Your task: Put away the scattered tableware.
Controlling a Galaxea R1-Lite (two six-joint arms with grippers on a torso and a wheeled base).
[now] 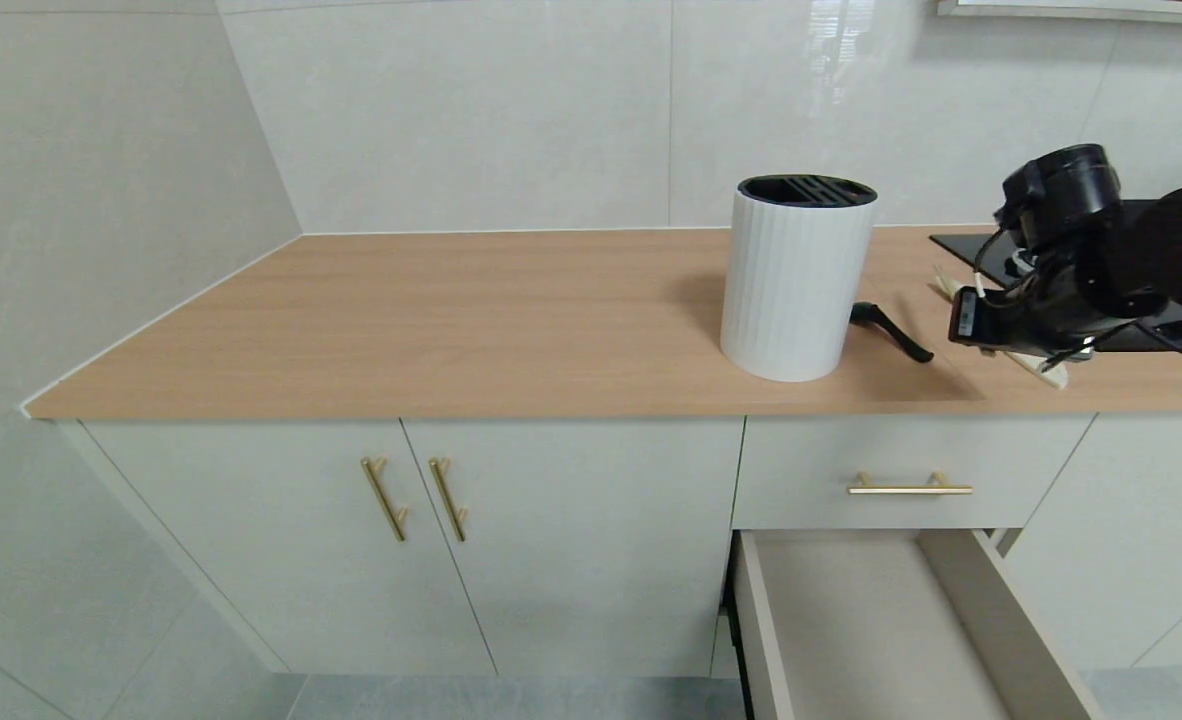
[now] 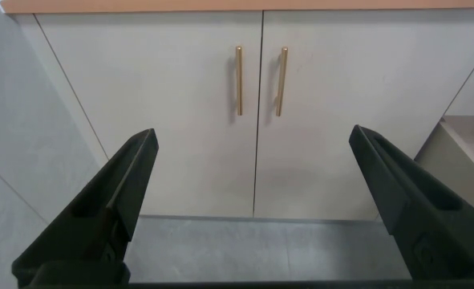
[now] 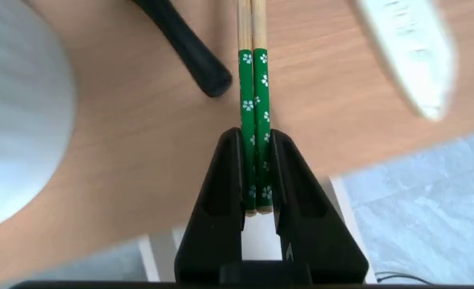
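White holder (image 1: pixel 796 290) stands left of right tool (image 3: pixel 253 144); drawer (image 1: pixel 756 620) below open.

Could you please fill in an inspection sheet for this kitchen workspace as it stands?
Surface: wooden countertop, things gathered toward its right end.
Job's things: chopsticks with green flowered ends, near the counter's front edge; white ribbed holder upright; black-handled utensil lying beside the holder; white utensil lying nearby.
Clutter: nothing seen.
Grippers: right gripper shut on the chopsticks; left gripper open, low, facing the cabinet doors.
Cables: thin black leads at the right arm's wrist.
Surroundings: open drawer below the counter; black hob at the right rear; tiled wall.
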